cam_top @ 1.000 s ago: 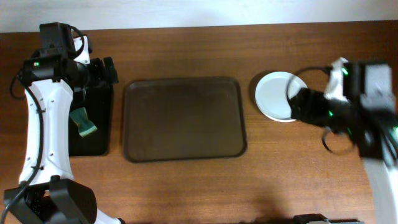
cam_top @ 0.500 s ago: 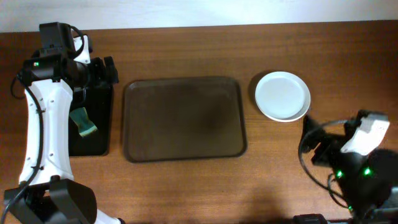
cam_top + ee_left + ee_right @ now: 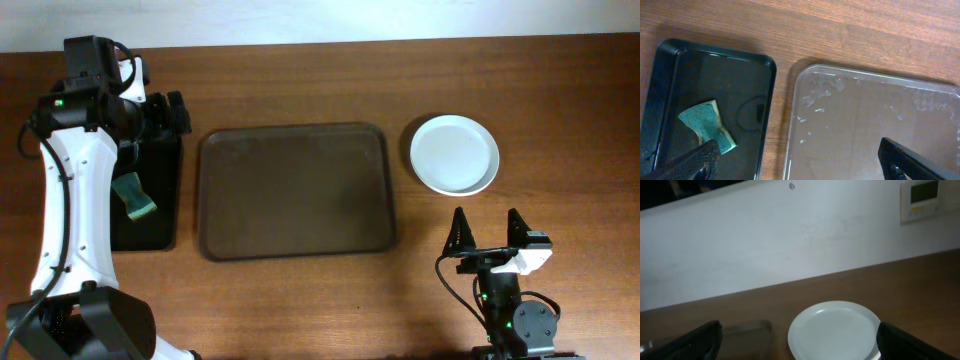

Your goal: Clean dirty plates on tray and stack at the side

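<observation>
The white plates [image 3: 454, 154] sit stacked on the table right of the brown tray [image 3: 294, 190]; they also show in the right wrist view [image 3: 835, 330]. The tray holds no plates and carries a few wet specks in the left wrist view [image 3: 870, 125]. My left gripper [image 3: 800, 162] is open and empty, over the gap between the black tray and the brown tray. My right gripper [image 3: 485, 232] is open and empty near the table's front edge, below the plates and pointing toward them [image 3: 797, 340].
A narrow black tray [image 3: 146, 195] lies left of the brown tray with a green sponge [image 3: 133, 195] in it; the sponge also shows in the left wrist view [image 3: 707, 125]. A white wall runs behind the table.
My right arm has pulled back from the plates to the table's front edge, empty. The plates stay where they were. The left arm has not moved.
</observation>
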